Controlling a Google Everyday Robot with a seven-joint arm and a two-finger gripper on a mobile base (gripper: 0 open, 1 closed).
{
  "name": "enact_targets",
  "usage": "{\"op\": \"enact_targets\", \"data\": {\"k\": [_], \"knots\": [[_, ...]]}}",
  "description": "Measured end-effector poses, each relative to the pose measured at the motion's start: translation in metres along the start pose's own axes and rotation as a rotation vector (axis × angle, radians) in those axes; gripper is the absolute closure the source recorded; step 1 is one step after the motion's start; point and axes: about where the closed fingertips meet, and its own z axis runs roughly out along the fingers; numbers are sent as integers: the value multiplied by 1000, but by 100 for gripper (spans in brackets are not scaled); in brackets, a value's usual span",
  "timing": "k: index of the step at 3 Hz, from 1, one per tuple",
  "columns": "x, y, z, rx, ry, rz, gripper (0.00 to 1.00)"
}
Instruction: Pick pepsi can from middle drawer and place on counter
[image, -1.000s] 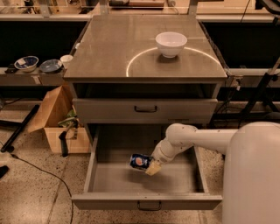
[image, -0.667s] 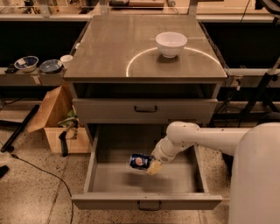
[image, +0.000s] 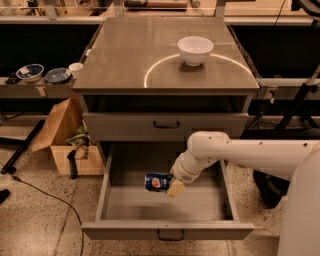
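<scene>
Far left: side shelf (image: 30, 90) w/ two small bowls (image: 30, 72) and a small white cup (image: 76, 67), dark space behind it. Below that, speckled floor (image: 35, 220) w/ a black cable (image: 55, 200) and an open cardboard box (image: 70, 142) just beside the cabinet. Centre: grey cabinet, its flat dull-metal bench top (image: 130, 60) marked w/ a pale circular arc (image: 155, 70); white bowl (image: 195, 50) sits on the arc, toward the back right. Upper drawer (image: 165, 126) closed, dark handle on its front. Middle drawer (image: 167, 210), the lowest, pulled fully out, floor of it bare grey metal. Pepsi can (image: 158, 182) lies on its side over the drawer's left-centre, logo facing the camera. End effector (image: 172, 186) is at the can's right end, closed on it, pale finger (image: 175, 188) showing against the can's lower right. Right: white arm (image: 250, 155) reaches in from the robot's body at the frame's right edge, wrist over the drawer.
</scene>
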Motion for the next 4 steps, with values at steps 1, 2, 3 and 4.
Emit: {"op": "enact_targets", "data": {"k": [1, 2, 3, 4], "knots": [[-20, 0, -28, 38, 47, -44, 100], [-50, -7, -62, 95, 99, -84, 100], [-50, -7, -62, 95, 99, -84, 100], [-51, -8, -71, 108, 101, -90, 100]]}}
